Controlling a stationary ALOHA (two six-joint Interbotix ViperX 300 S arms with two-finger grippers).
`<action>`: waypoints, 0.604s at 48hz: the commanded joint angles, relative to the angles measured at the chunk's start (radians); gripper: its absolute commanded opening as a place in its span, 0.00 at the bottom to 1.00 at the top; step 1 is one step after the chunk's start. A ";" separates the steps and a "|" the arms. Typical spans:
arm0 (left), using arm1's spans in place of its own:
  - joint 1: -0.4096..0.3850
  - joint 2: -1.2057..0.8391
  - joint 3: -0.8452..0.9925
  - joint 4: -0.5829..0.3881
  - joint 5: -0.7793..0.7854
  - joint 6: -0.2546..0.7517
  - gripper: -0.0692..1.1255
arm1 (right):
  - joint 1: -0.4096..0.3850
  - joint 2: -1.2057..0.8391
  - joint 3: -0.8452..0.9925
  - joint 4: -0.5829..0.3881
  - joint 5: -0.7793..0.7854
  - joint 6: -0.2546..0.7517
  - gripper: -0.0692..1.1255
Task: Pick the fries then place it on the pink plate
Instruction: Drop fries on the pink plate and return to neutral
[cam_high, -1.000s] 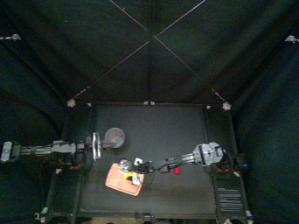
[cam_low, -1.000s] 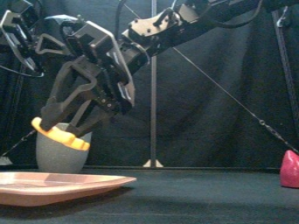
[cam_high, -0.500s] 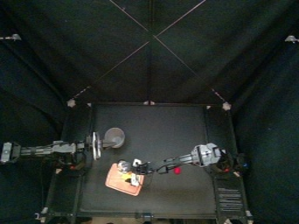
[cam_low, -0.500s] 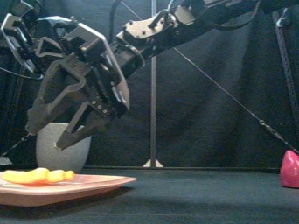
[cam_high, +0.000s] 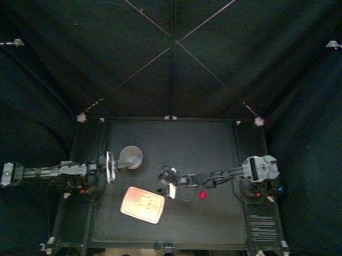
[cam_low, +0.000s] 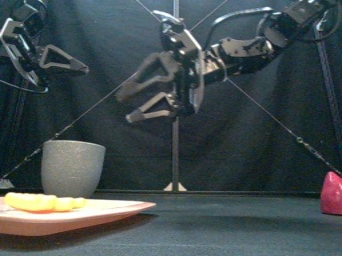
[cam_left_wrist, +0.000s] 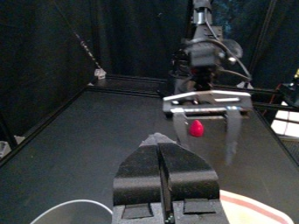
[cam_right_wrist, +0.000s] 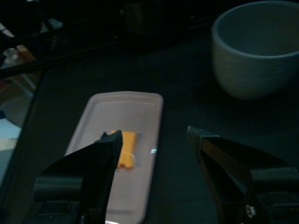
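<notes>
The fries (cam_right_wrist: 125, 147) lie flat on the plate (cam_right_wrist: 111, 188). The right wrist view looks down on them as a short yellow bundle near the middle of the tray, with nothing touching them. The front view adds the height. The right fingers (cam_low: 147, 78) hang well above the surface (cam_high: 201, 140) near the middle, spread wide and empty. The plate sits low at the left, with the cup (cam_low: 72, 168) upright behind it. The top view gives the layout. The plate is at the front left, the cup is behind it toward the back, and a red toy (cam_high: 202, 196) lies apart to the plate's right. The right arm reaches in from the right past the toy, and its fingers sit just off the plate's back right corner rather than over it. In the front view that arm slopes down from the upper right, its wrist bent so the fingers point down and to the left. Only the left wrist view shows the left fingers (cam_left_wrist: 163, 149) closely. They are pressed together with nothing between them and aimed across the surface at the other arm, whose open fingers frame the red toy. The cup's rim and a bit of the plate show near them. The left arm lies along the left edge, raised high in the front view.
</notes>
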 joint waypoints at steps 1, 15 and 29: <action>0.002 0.003 -0.009 -0.002 -0.002 0.000 0.10 | -0.044 -0.110 0.080 -0.038 -0.098 -0.008 0.85; 0.000 0.003 -0.006 -0.002 0.012 -0.003 0.10 | -0.175 -0.293 0.241 -0.267 -0.137 0.002 0.85; -0.006 0.003 -0.009 -0.003 0.012 -0.003 0.10 | -0.256 -0.466 0.371 -0.273 -0.140 0.009 0.85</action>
